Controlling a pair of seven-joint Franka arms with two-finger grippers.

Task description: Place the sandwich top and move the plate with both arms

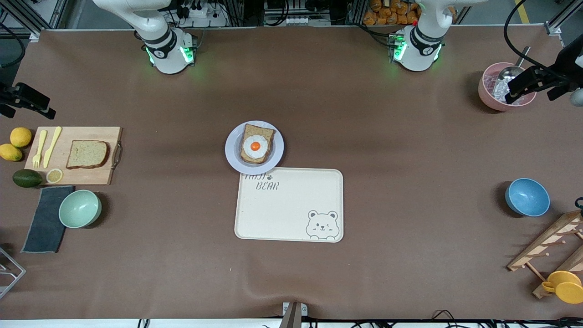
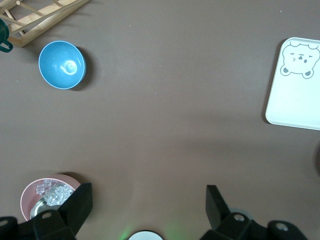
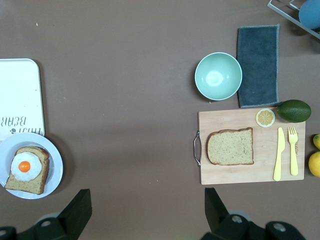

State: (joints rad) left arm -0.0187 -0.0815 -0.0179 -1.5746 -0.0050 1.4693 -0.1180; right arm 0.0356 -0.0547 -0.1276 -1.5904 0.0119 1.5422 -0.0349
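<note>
Well, the sandwich top (image 1: 87, 154) lies flat on a wooden cutting board (image 1: 98, 175) at the right arm's end of the tabletop, untouched, with a yellow knife (image 1: 52, 146) and fork (image 1: 39, 148) beside it and a lemon slice (image 1: 54, 175) on the board's corner. The plate (image 1: 232, 152) sits mid-table, well apart from the board, carrying a slice with a fried egg (image 1: 255, 146); its nearer rim overlaps the edge of the cream bear tray (image 1: 291, 214).

The right gripper (image 3: 145, 210) hangs high with jaws spread wide and nothing in them, over bare tabletop between board and plate. The left gripper (image 2: 147, 207) is likewise wide open and empty, near a pink bowl (image 2: 30, 192) of ice, well away from everything that matters.

To my eye the thin, flat slice is the trouble: fingers may scrape the board or nudge the cutlery instead of getting under the crust. Dropped off-centre, the top could slide on the egg. And with the plate lapping the tray, two arms pulling unevenly might tip it or drag the tray along.
</note>
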